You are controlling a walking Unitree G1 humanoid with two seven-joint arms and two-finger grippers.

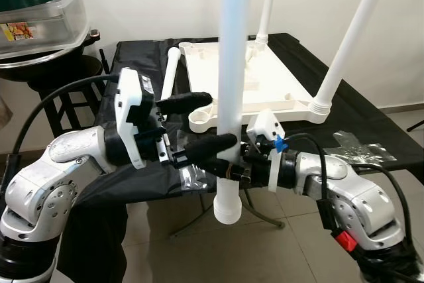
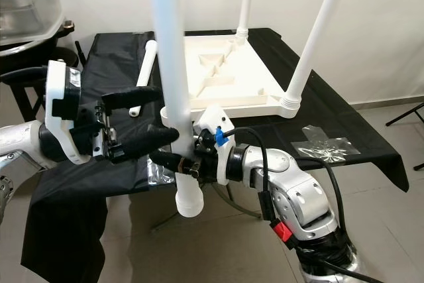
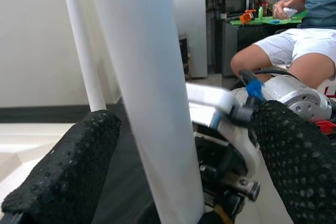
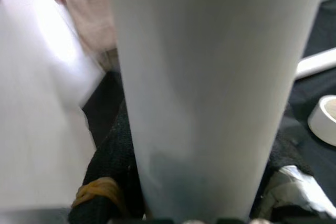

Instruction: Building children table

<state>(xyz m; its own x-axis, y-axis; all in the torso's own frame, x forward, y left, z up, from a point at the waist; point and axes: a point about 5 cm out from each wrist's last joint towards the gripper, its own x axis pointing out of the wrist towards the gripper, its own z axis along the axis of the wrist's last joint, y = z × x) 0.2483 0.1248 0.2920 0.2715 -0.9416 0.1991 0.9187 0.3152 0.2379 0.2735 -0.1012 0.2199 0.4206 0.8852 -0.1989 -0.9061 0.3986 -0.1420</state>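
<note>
Held table leg: a smooth white plastic tube, upright, running out of the top of the head view; its lower end flares into a wider collar with an open mouth, hanging below the table edge over the tiled floor. It sits at frame centre, in front of the black-draped work table.

Right gripper comes in from 4 o'clock and pinches the leg just above the collar — its fingers are pressed against the tube on both sides. Left gripper comes in from 9 o'clock, jaws spread; the lower finger is in front of the tube, with a gap between them, the upper one stands clear of it at about 10 o'clock.

Tabletop: white, upside down on the black cloth, ribbed underside up. Two legs already stand in it — one at the far corner, one at the right near corner. The near-left corner socket is open. A fourth leg lies flat on the cloth at the panel's left edge.

Surroundings: pale wall behind; a clear container with a green lid at 10 o'clock; small hardware in clear plastic on the cloth at 3 o'clock. In the left wrist view a seated person in white shorts.
</note>
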